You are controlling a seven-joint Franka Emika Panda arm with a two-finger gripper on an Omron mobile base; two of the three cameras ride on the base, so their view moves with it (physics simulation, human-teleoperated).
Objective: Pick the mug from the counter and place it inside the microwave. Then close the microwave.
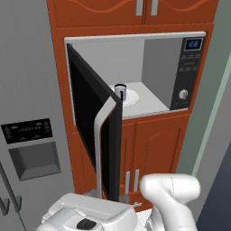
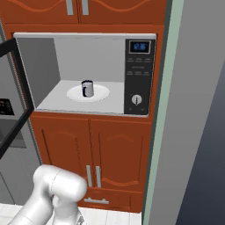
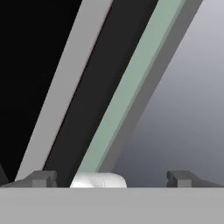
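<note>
Inside the microwave (image 2: 88, 39), the mug (image 2: 87, 88) stood upright on the white turntable (image 2: 102, 93). The door (image 1: 92, 122) hung open. The gripper (image 3: 111, 178) had its fingers spread wide, holding nothing.

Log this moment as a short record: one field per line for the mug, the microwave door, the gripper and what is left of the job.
mug: upright on the white round plate inside the microwave; mug at
microwave door: open, swung out to the left
gripper: fingertips apart, nothing between them, close to the door's edge
cupboards: orange-brown doors below the microwave
task done: mug is inside
task left: close the door
</note>
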